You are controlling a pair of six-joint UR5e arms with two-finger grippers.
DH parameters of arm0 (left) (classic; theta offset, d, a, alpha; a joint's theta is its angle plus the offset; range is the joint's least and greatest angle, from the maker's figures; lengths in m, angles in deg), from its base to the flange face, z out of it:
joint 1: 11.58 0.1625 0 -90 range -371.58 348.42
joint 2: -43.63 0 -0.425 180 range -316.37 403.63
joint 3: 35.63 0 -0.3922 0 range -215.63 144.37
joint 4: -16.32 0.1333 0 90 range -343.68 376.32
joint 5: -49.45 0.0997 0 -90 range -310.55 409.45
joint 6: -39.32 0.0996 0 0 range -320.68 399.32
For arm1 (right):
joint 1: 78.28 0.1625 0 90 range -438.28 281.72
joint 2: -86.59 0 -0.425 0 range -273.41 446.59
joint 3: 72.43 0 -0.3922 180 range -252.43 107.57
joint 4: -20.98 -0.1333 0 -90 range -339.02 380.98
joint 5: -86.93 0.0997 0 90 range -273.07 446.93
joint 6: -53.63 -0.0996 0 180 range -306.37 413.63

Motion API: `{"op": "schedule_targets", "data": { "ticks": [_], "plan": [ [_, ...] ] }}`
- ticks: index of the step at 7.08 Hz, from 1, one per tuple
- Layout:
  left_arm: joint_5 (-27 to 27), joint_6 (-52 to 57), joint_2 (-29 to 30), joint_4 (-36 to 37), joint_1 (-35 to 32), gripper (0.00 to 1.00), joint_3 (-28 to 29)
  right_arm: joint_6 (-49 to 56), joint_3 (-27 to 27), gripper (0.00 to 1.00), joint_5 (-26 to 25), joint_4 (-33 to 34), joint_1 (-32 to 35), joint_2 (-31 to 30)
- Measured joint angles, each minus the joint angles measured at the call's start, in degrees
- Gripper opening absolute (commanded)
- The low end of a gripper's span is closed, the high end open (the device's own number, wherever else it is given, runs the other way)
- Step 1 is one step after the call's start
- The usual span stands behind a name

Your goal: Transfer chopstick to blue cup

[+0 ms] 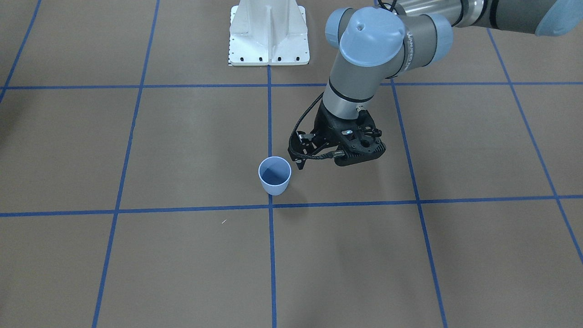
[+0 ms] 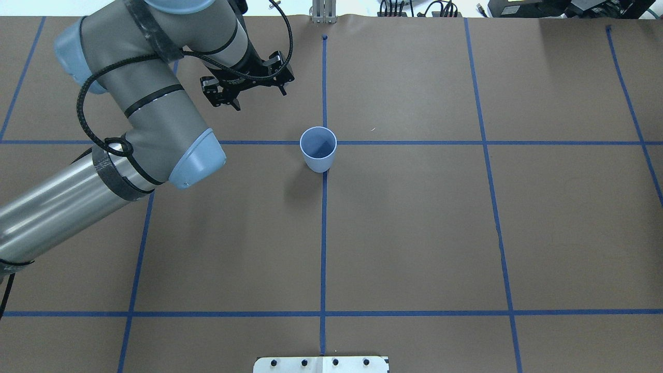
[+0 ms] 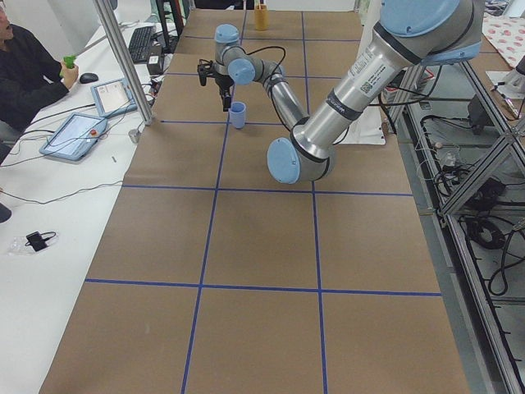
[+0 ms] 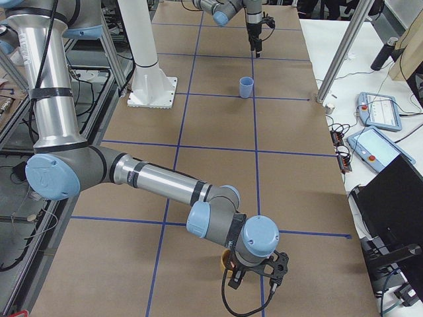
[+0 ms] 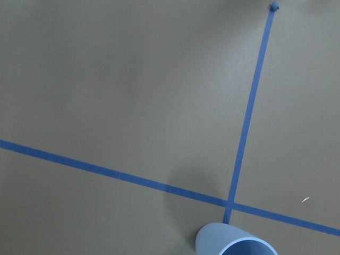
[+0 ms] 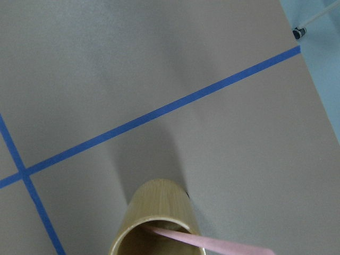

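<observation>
In the front-facing view, the left gripper point(image 1: 299, 151) hangs just beside the upright blue cup point(image 1: 274, 175) without touching it, its fingers released and empty. From overhead, the cup stands on a crossing of blue tape lines on the counter point(image 2: 414, 233). In the right-side view, the right gripper point(image 4: 254, 276) hovers over a bamboo holder point(image 4: 227, 261), well apart from the cup. Its fingers are open. The right wrist view shows the chopstick point(image 6: 212, 242) leaning inside that holder.
</observation>
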Motion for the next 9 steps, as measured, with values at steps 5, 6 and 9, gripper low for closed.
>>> {"op": "schedule_targets", "data": {
  "ticks": [5, 6, 9],
  "plan": [
    [0.0, 0.25, 0.16, 1.15, -0.15, 0.98, -0.36, -2.02, -2.17, 0.64, -0.14, -1.97, 1.63, -0.11],
    [0.0, 0.25, 0.14, 1.17, -0.15, 0.98, -0.36, -2.08, -2.28, 0.6, -0.21, -1.99, 1.66, -0.09],
    [0.0, 0.25, 0.08, 1.44, -0.15, 0.98, -0.83, -3.06, -4.15, 0.54, -0.65, -4.72, 1.69, -0.04]
  ]
}}
